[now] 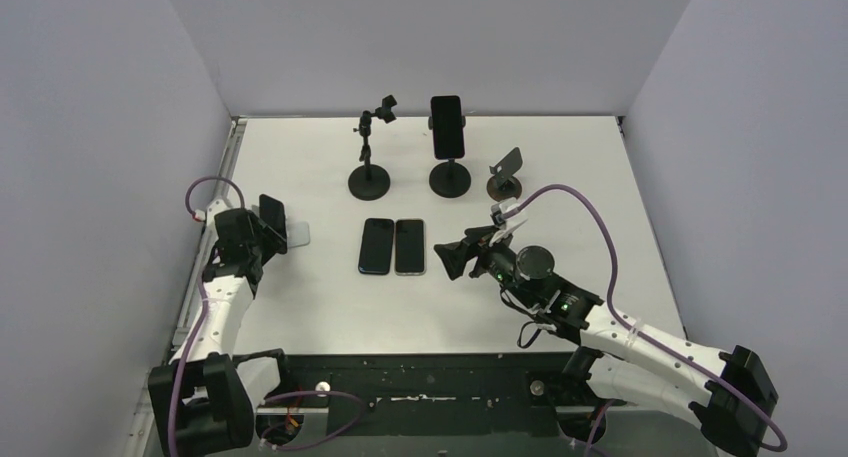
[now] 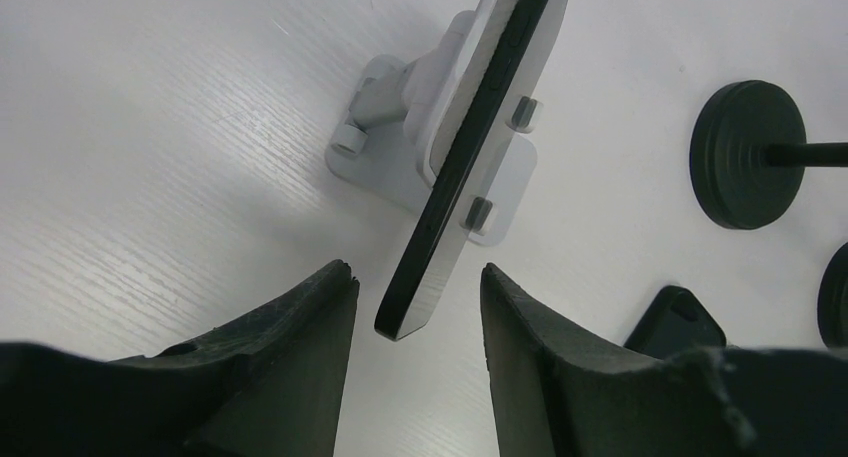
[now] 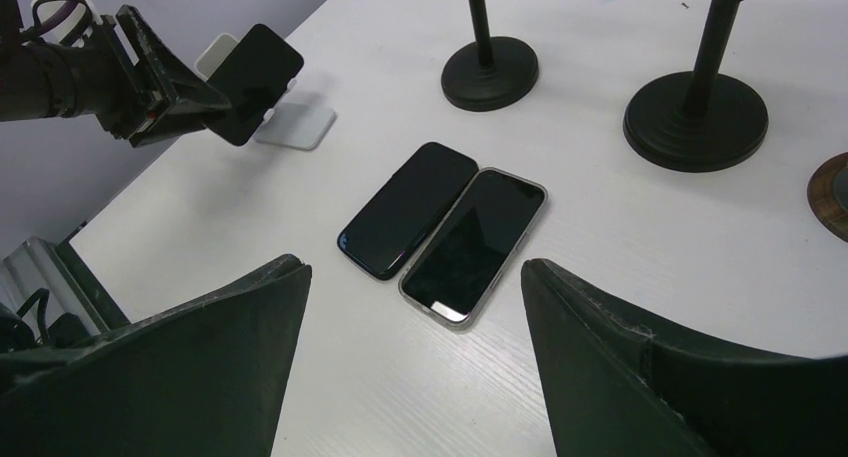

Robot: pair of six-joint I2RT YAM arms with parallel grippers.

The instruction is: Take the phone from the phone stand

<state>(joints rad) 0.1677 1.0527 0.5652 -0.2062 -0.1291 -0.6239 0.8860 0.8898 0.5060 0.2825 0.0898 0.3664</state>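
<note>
Black phone point(image 2: 467, 152) on white stand point(image 2: 395, 127), left fingers point(image 2: 290, 347) spread around it, right fingers point(image 3: 200, 377) spread

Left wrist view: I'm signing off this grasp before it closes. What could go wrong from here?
The left pincer is open and straddles only one end of the phone, so closing there may twist or drop it. Grey pegs hold its far edge; pulling sideways could drag the white stand along.

Open table point(image 1: 300, 307) surrounds the white phone stand point(image 2: 385, 152); two flat phones point(image 1: 376, 246) lie well right of it.
</note>
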